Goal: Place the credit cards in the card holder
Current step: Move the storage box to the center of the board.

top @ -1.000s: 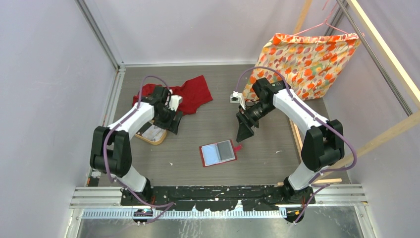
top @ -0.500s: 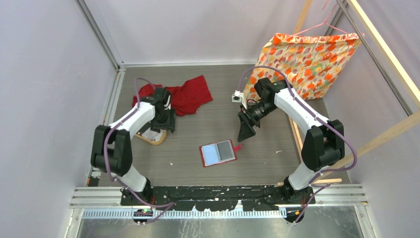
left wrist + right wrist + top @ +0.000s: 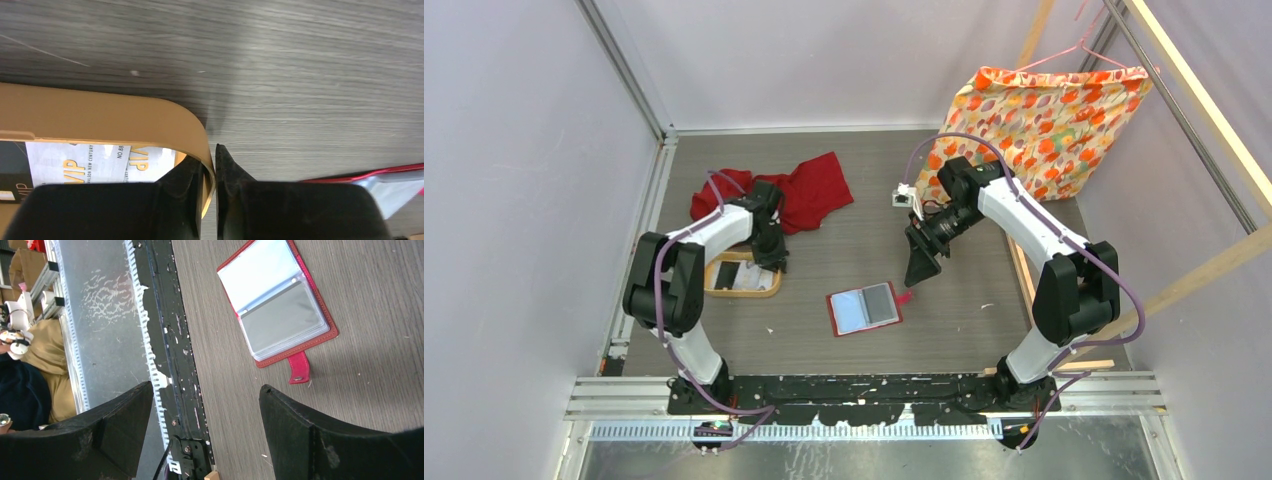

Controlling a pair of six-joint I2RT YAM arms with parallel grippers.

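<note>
The red card holder (image 3: 864,309) lies open on the table, clear pockets up, also in the right wrist view (image 3: 277,305); its red edge (image 3: 370,174) shows in the left wrist view. The credit cards (image 3: 734,275), white with gold VIP print (image 3: 100,162), lie in the tan wooden tray (image 3: 746,294). My left gripper (image 3: 774,262) is shut on the tray's right rim (image 3: 100,112), one finger inside the wall and one outside. My right gripper (image 3: 919,268) hangs open above the table, up and right of the card holder, its fingers (image 3: 206,386) wide apart around nothing.
A red cloth (image 3: 799,190) lies crumpled behind the tray. An orange patterned bag (image 3: 1044,125) hangs on a hanger at the back right. A small white object (image 3: 898,196) sits near the right arm's wrist. Walls close in both sides.
My left gripper dropped to the tray's right end and closed on its rim. The tray has slid a little to the right. The right arm has not moved.
</note>
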